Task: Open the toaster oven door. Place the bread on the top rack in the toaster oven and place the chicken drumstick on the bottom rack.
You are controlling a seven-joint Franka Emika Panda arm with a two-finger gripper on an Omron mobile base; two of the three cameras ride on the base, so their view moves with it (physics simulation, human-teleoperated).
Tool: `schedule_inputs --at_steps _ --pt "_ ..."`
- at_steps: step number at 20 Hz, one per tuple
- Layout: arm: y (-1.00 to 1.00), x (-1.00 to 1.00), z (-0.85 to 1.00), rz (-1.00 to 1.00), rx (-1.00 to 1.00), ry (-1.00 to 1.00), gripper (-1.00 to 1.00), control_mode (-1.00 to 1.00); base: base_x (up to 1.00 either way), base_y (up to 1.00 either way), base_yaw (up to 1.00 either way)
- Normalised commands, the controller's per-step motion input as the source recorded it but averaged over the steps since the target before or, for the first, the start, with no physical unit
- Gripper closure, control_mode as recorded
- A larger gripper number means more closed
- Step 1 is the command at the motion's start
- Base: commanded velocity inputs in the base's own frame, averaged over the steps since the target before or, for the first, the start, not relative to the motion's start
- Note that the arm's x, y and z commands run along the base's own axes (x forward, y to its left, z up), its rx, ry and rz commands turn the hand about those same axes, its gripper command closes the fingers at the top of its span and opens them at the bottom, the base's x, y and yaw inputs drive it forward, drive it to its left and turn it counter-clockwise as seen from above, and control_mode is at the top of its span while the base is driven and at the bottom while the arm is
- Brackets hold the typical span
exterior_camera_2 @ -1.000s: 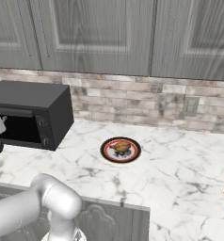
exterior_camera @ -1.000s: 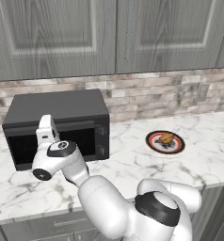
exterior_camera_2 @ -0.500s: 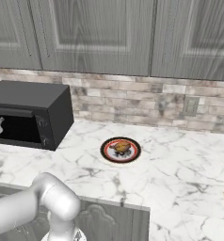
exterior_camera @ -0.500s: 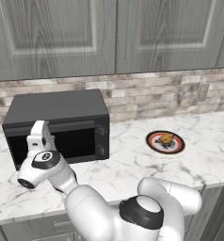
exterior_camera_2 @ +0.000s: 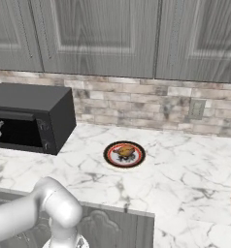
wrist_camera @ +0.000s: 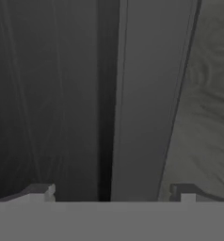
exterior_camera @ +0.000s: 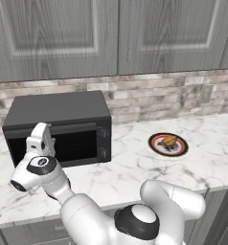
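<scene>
Toaster oven door [exterior_camera: 58, 143] right at the gripper [exterior_camera: 40, 139], at the left part of the oven front. Fingers spread, straddling a long grey bar [wrist_camera: 142, 99] in the hand view, probably the door's handle or top edge; contact impossible to confirm. Likely posed this way to hook the bar and swing the door down. Door still shut, judging from the right base view, though hard to be sure.

Toaster oven [exterior_camera: 58, 125] standing on the left of a white marble counter [exterior_camera: 135, 167], its back near the brick backsplash [exterior_camera: 154, 95]. Bread [exterior_camera_2: 126, 151] and chicken drumstick [exterior_camera: 169, 140] together on a red-rimmed plate [exterior_camera: 168, 145], well apart to the oven's right, waiting untouched. Grey cabinets [exterior_camera: 111, 33] overhead, a wall outlet [exterior_camera_2: 197, 108] further right.
</scene>
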Motion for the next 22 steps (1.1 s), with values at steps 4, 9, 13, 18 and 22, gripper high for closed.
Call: schedule_inputs --at_steps 4,9,13,18,22 --pt "-0.12 0.03 0.0 0.0 0.09 -0.04 1.0 -1.0 0.0 0.0 0.0" --pt "-0.19 0.2 0.0 0.0 0.08 0.0 1.0 -1.0 0.0 0.0 0.0" --pt "-0.17 0.24 0.02 0.0 0.06 0.0 1.0 -1.0 0.0 0.0 0.0" --pt "-0.14 0.26 0.11 0.0 0.04 0.0 1.0 -1.0 0.0 0.0 0.0" --pt "-0.13 0.36 0.03 0.0 0.08 0.06 1.0 -1.0 0.0 0.0 0.0"
